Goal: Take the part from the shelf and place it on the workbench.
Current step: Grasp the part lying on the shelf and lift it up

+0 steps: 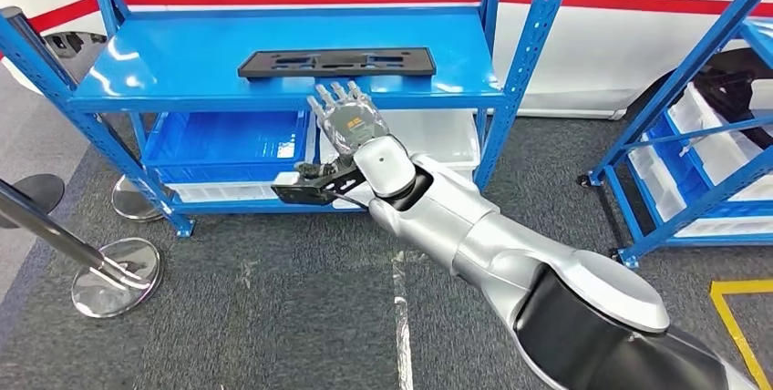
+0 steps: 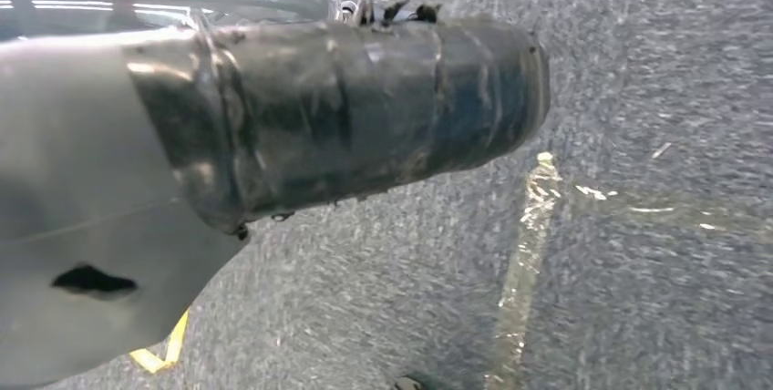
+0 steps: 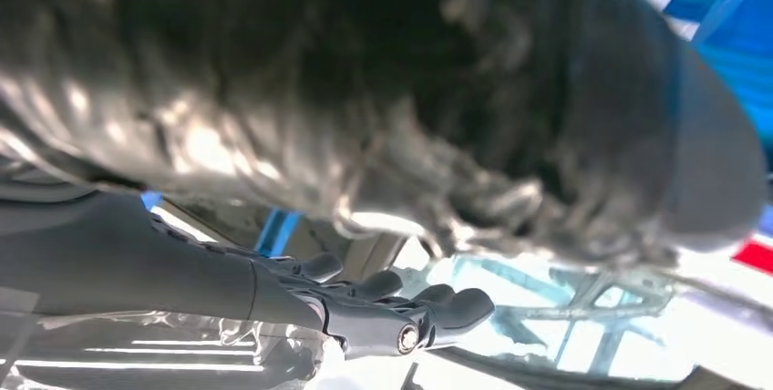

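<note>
The part (image 1: 337, 63), a long flat black plastic panel with cut-outs, lies on the top level of the blue shelf (image 1: 173, 66). My right hand (image 1: 349, 119) is stretched towards it, just in front of and below the shelf's front edge. It holds nothing, and its fingertips come close under the panel's near side. The right wrist view shows its dark fingers (image 3: 428, 308) spread and straight, wrapped in clear film. My left hand (image 2: 273, 117) hangs over grey carpet, its fingers hidden behind its bulk.
The lower shelf holds a blue bin (image 1: 223, 144) and white bins (image 1: 438, 135). A second blue rack (image 1: 693, 153) stands at the right. Two chrome stanchion bases (image 1: 117, 276) sit at the left. A white car body (image 1: 620, 16) is behind the shelf.
</note>
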